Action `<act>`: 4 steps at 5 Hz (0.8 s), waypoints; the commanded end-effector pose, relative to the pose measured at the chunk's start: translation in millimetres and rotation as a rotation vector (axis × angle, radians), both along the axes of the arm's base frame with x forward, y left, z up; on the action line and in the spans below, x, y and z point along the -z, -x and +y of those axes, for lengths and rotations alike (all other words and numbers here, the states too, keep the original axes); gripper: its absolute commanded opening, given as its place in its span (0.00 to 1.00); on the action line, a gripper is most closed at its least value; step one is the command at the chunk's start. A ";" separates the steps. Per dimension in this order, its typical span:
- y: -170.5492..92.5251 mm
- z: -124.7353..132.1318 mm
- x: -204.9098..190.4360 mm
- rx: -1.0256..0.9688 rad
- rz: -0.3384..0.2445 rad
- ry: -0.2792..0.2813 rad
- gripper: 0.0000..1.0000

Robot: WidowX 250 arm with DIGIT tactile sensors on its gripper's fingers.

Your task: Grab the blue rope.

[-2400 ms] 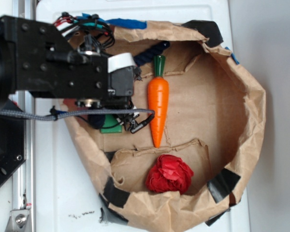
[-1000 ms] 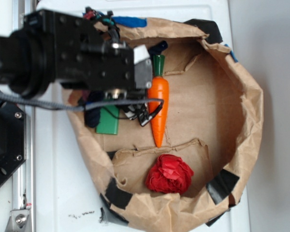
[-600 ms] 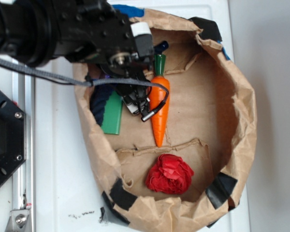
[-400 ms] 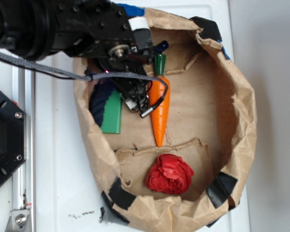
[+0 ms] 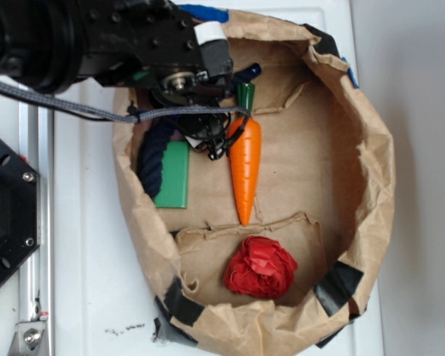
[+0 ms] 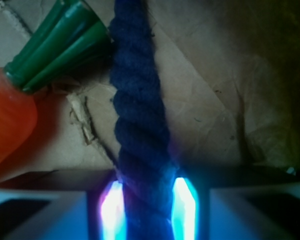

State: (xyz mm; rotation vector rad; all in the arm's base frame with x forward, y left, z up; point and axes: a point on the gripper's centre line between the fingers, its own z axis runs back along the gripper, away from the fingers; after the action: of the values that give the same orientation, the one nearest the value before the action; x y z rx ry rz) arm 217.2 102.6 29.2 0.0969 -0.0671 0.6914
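Wrist view: blue rope [image 6: 140, 135] is seen clamped betw. gripper [image 6: 147, 210] pads beside carrot [image 6: 20, 110] top in paper bag [image 5: 356, 170]; vs. 0.4 s ago, jaws are drawn tighter, so grab is judged nearly done.

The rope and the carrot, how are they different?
The rope is dark navy with twisted strands; the carrot is smooth bright orange with a green top. The rope bends in a curve along the bag's left side, while the carrot lies straight. The rope runs between the gripper's fingers; the carrot lies free beside it. Both are long, thin things lying inside the same brown paper bag.
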 end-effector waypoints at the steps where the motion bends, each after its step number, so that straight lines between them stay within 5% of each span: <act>1: -7.9 2.4 -8.6 -0.003 -0.011 -0.020 0.00; 3: -20.2 -10.8 -34.2 0.070 -0.016 -0.005 0.00; 4: -15.4 -33.4 -84.0 0.189 -0.045 0.021 0.00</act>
State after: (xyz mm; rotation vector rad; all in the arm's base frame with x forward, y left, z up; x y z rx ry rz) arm 224.6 67.8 100.1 0.0507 -0.0502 0.5141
